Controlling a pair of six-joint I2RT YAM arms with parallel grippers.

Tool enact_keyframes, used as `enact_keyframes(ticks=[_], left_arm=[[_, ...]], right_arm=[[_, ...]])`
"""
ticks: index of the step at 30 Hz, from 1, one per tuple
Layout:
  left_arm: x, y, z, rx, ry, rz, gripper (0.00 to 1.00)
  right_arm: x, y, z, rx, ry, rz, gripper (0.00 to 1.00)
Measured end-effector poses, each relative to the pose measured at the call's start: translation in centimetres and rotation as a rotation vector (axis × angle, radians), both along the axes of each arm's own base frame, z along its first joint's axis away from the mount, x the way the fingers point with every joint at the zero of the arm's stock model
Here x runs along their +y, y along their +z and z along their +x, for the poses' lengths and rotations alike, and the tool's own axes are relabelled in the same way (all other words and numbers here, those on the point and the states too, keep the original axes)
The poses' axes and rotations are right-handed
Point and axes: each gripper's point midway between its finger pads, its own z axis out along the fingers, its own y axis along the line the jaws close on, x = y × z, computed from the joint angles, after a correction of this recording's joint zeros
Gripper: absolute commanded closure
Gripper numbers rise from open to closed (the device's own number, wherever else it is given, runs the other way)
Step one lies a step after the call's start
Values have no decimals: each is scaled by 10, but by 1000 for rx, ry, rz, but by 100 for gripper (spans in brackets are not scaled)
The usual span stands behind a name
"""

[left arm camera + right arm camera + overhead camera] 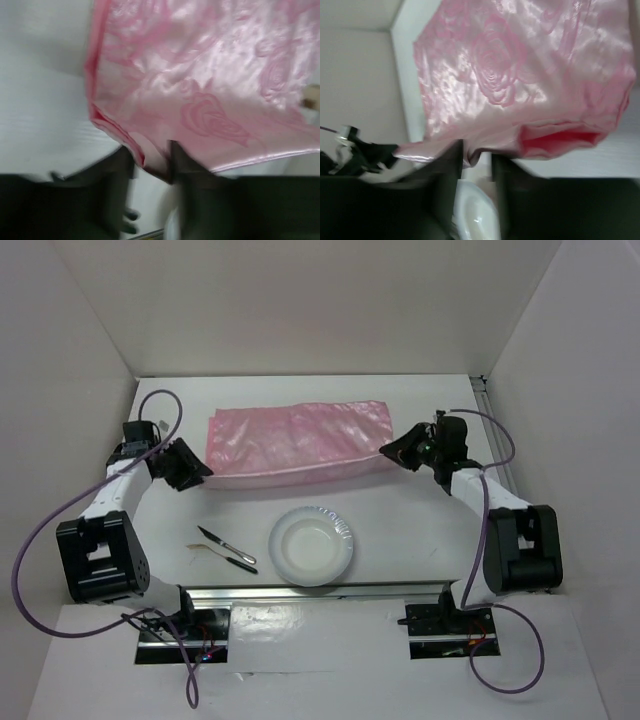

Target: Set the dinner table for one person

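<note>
We're looking down on the dinner table (400, 530): flat and white, it fills the floor of the enclosure, with white walls on three sides and the metal rail (320, 592) along the near edge by the arm bases. Across its far half lies the pink cloth (295, 440), shiny and rose-patterned, folded into a long band with a doubled hem toward us.

Over on the left, the left gripper (193, 468) sits at the cloth's near left corner. From its wrist view we see the two dark fingers (117, 185) standing clearly apart, and the thin hem dips into the gap without either finger pressing on it. The picture is blurred, though.

On the right, the right gripper (392, 453) is at the cloth's near right corner. Its fingers leave only a narrow slot, and the folded edge hangs right at the tips. We cannot tell whether they pinch it or just frame it.

Nearer the rail, a white paper plate (312, 548) rests face up, roughly midway between the arms and well apart from the cloth. Just left of it lie a small dark-handled knife (213, 537) and a pale-ended utensil with a dark handle, close together on the bare surface.
</note>
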Motion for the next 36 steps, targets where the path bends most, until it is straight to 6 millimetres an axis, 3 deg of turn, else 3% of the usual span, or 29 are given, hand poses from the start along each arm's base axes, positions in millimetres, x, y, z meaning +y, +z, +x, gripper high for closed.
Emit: enact_keyframes(ticks=[1,2,3,7,9,10,12,14,15,17,20,22,23,26,29,36], left_arm=[[4,-5,-6,32,20,18,7],[9,-7,-10,49,34,40,0],[14,-8,-12,61,50,60,0],[33,13,-9,67,107,133,2],[39,32,-1,21,118,166,14],[41,44,3,-14,118,180,38],[42,66,9,-79,122,193,60],[40,81,16,-130,113,199,87],[38,85,20,-146,104,199,93],[30,85,30,-149,73,195,99],[15,67,54,-106,21,186,100],[7,43,66,-38,-5,185,100],[5,29,71,-4,-13,188,100],[4,-9,74,104,-20,202,100],[5,-35,76,189,-22,217,100],[3,-80,103,285,-46,249,100]], right_arm=[[0,-5,-7,19,-1,-16,36],[0,-8,-13,22,0,-33,28],[-2,-9,-19,23,-3,-53,20],[-17,-1,-38,6,-55,-138,18],[-25,15,-42,-46,-92,-181,22],[-28,23,-43,-75,-110,-201,26],[-27,40,-45,-134,-118,-242,46],[-20,50,-42,-173,-95,-276,57],[-14,55,-38,-184,-79,-288,72],[0,52,-19,-158,-27,-326,77],[25,43,25,-121,59,-361,85],[35,21,45,-76,96,-374,85],[38,1,49,-32,114,-383,85],[40,-44,39,94,156,-404,85],[41,-72,33,182,183,-418,85],[36,-101,30,262,175,-468,85]])
